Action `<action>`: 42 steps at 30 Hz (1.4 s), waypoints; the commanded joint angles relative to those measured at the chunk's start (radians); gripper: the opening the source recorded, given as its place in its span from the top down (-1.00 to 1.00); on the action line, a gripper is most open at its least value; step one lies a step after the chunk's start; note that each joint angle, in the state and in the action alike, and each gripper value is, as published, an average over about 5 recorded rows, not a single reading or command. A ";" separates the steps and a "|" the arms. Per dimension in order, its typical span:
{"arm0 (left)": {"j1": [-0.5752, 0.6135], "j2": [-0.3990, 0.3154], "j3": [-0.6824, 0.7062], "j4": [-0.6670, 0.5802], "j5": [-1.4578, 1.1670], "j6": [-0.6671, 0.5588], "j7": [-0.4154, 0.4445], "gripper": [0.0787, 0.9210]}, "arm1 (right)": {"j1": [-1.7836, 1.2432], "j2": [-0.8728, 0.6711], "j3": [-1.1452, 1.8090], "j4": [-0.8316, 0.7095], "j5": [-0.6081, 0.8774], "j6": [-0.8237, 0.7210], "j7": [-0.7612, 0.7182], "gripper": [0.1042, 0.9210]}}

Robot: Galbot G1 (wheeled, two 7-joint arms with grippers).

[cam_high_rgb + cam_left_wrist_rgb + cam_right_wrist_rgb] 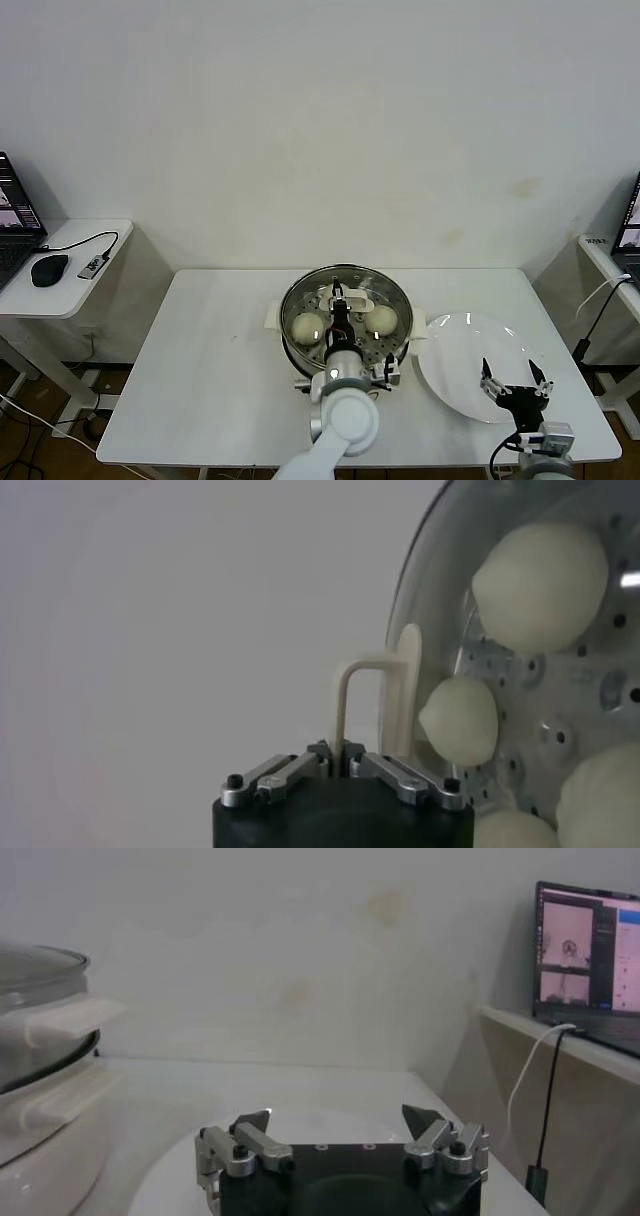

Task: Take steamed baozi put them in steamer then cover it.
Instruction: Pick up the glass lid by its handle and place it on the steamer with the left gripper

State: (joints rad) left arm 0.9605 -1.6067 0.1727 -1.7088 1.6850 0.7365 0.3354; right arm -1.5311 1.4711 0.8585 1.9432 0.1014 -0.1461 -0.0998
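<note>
Left jaws pinching cover (420, 620) handle; right jaws spread over plate (330, 1123).

Left arm reaches forward at centre, its left gripper (340, 296) pointing away from the body, fingers (300, 770) pinched together. Right gripper (515, 378) hangs low at right, fingers (253, 1123) spread wide.
</note>
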 commanded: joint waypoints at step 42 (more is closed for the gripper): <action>0.123 0.026 0.040 -0.264 -0.027 0.040 0.062 -0.73 | -0.002 -0.005 0.000 0.005 0.017 -0.005 0.000 -0.76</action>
State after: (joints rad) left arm 1.0429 -1.5909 0.2165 -1.8721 1.6629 0.7364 0.3772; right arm -1.5330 1.4683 0.8585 1.9444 0.1069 -0.1508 -0.1001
